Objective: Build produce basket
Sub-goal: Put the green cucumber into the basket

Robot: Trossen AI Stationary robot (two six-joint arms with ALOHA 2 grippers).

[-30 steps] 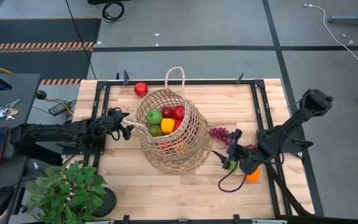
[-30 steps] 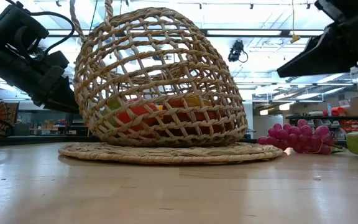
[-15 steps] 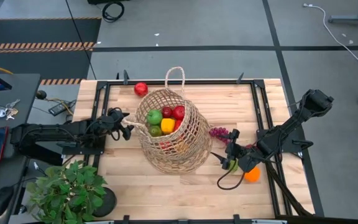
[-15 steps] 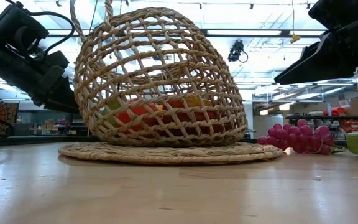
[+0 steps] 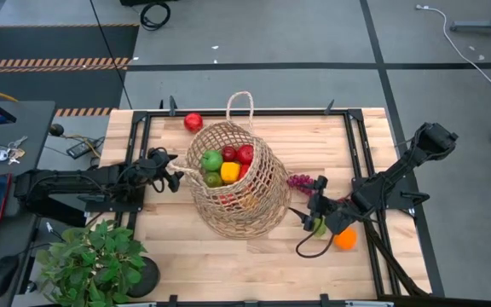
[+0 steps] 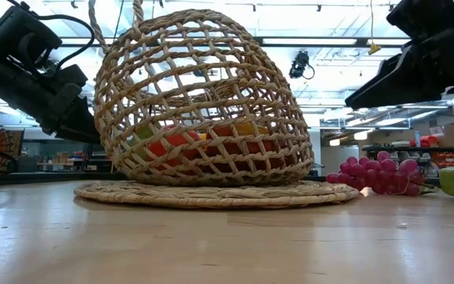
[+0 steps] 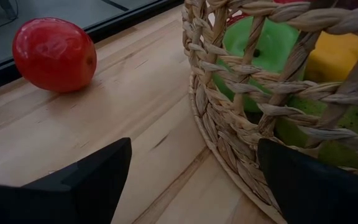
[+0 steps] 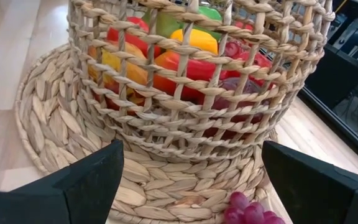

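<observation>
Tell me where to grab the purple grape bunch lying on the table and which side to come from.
Take the purple grape bunch across its narrow middle, coming straight down from above. It lies flat on the wooden table, just right of the woven wicker basket, so a side approach would likely hit the weave. The open right claw is nearest.

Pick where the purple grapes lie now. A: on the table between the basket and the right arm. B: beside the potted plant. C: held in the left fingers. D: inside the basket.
A: the grapes lie on the table, right of the basket, near the right gripper.
</observation>
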